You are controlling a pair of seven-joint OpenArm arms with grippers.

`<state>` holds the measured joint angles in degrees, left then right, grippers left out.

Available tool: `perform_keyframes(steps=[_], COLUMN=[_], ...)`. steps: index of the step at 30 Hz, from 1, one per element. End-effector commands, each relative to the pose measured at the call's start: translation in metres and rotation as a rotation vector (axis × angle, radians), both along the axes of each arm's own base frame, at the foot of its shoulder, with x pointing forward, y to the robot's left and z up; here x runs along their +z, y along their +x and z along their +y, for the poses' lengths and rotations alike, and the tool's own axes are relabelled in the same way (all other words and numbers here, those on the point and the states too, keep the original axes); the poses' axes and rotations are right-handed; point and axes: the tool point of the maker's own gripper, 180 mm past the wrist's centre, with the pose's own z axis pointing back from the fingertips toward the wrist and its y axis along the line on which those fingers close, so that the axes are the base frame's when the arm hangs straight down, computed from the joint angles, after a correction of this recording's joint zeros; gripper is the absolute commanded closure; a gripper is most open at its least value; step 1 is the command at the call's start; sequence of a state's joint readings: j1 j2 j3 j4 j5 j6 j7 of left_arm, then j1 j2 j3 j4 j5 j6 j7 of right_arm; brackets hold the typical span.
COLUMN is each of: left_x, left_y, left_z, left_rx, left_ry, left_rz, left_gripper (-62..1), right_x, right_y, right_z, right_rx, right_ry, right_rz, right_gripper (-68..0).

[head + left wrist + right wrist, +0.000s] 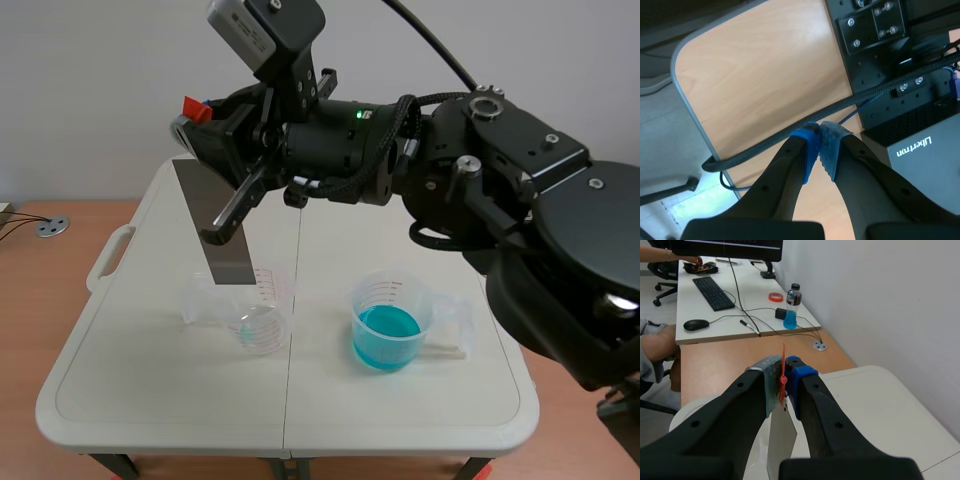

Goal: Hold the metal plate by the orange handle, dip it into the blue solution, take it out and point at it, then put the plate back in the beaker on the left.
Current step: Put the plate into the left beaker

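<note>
My right gripper [197, 118] reaches across from the right, high over the table's left half, shut on the orange handle [193, 107] of the dark metal plate [215, 215]. The plate hangs tilted, with its lower edge at the rim of the empty clear beaker [255, 318] on the left. I cannot tell if it is inside. The beaker of blue solution [390, 325] stands to the right. In the right wrist view the orange handle [784, 374] is pinched between the pads and the plate [781, 440] hangs below. My left gripper [819, 136] is shut on nothing, off the table.
The white folding table [150, 400] holds both beakers. Under the left gripper are a wooden surface [755, 85], a black cable [790, 135] and black equipment [900, 55]. A far desk [730, 295] has a person's arm [657, 347] beside it.
</note>
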<state>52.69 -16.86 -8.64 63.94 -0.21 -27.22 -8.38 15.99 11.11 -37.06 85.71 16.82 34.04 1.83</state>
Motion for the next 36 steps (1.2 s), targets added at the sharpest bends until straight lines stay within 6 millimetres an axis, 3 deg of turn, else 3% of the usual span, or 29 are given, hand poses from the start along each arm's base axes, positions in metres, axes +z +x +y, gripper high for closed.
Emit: perform_keyframes(steps=[1, 12, 22, 36], left_x=[0.003, 0.001, 0.001, 0.001], left_y=[0.001, -0.003, -0.003, -0.003], left_z=[0.002, 0.003, 0.003, 0.003], left_rx=[-0.002, -0.006, -0.006, -0.006], left_ry=[-0.001, 0.006, 0.006, 0.006], left_rz=[-0.005, 0.015, 0.015, 0.015], left_gripper=[-2.7, -2.7, -2.7, -2.7], right_x=[0.011, -0.015, 0.002, 0.006], right_y=[0.002, 0.009, 0.016, 0.020], right_z=[0.002, -0.002, -0.003, -0.006], right_rx=[0.006, -0.010, -0.005, -0.013], right_ry=[0.032, 0.009, 0.031, 0.031], right_rz=[-0.031, 0.004, -0.048, -0.060], right_gripper=[-1.3, -1.3, -1.3, -1.3])
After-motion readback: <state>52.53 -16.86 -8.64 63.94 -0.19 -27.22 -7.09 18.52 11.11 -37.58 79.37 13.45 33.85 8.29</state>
